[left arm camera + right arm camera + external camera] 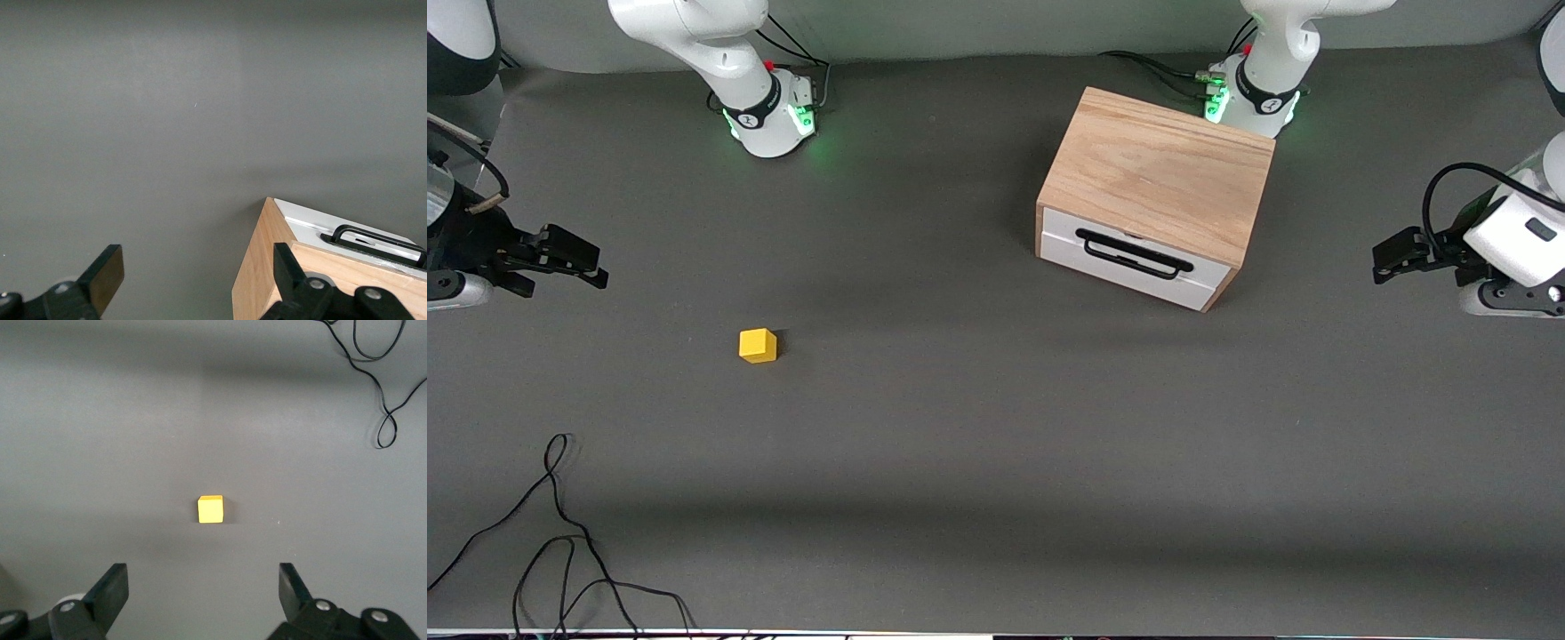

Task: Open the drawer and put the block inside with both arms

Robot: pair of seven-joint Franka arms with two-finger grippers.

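Drawer (1138, 256): shut, handle (1134, 253) to be hooked squarely. Left hand (1392, 258) beside box (1156, 173), spread, empty. Right hand (574, 262), spread, empty. Block (758, 346) on counter (996, 444), well apart from box.

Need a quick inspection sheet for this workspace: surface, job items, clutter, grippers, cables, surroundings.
Surface: dark grey table, bare between items.
Drawer: shut, in the wooden box toward the left arm's end.
Block: yellow, loose on the table, nearer the front camera than the box.
Clutter: nothing seen.
Left gripper: open, empty, beside the box.
Right gripper: open, empty, at the right arm's end of the table.
Cables: loose black cable on the table near the front camera; leads at both bases.
Surroundings: grey wall.
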